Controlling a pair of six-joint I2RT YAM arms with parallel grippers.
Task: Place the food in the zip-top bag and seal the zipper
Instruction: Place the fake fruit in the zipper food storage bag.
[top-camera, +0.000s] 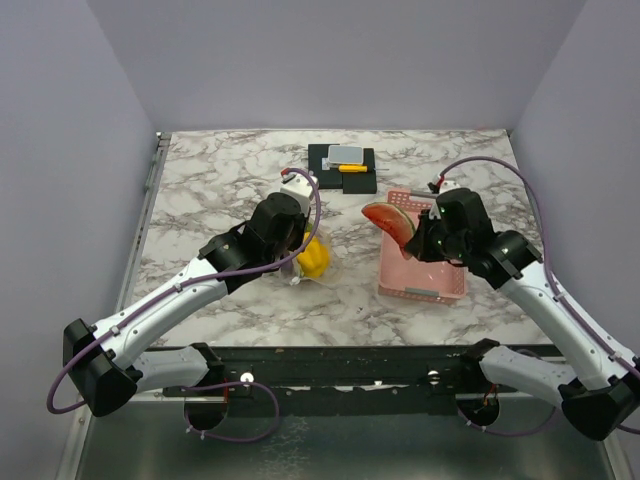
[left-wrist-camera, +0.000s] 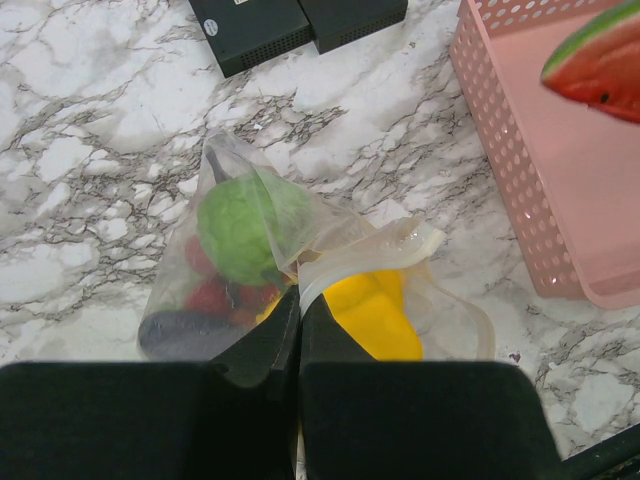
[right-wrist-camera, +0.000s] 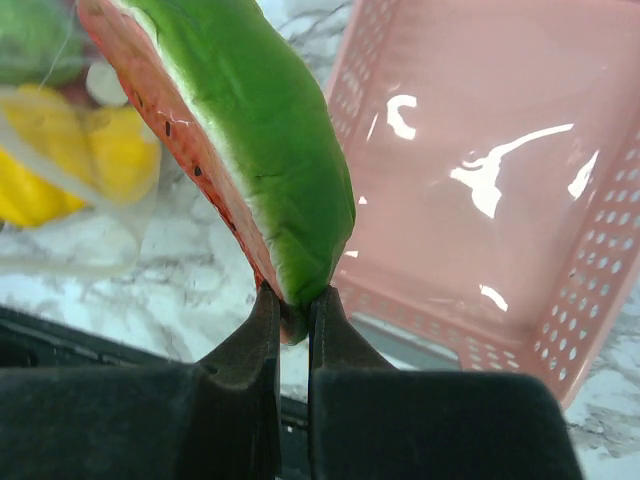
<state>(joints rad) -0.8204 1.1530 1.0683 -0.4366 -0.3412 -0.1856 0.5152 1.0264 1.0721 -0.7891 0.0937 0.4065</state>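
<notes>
Right gripper (right-wrist-camera: 293, 312): clamped on watermelon slice (right-wrist-camera: 250, 130), raised beside pink basket (right-wrist-camera: 480, 150). Left gripper (left-wrist-camera: 298, 315): pinched shut on rim of zip-top bag (left-wrist-camera: 335, 225), lying on marble table (left-wrist-camera: 90, 150), green food (left-wrist-camera: 245, 225) inside. Step judged: loading. Slice to be carried to bag mouth, which must be held open.

Top view high at near edge, looking down on table (top-camera: 200, 180). Wrist views close, low; all share pink basket (top-camera: 420, 280).

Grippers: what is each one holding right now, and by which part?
The right gripper pinches the watermelon slice by its narrow tip. The left gripper is shut on the zip-top bag, pinching a fold of film at its near edge.
</notes>
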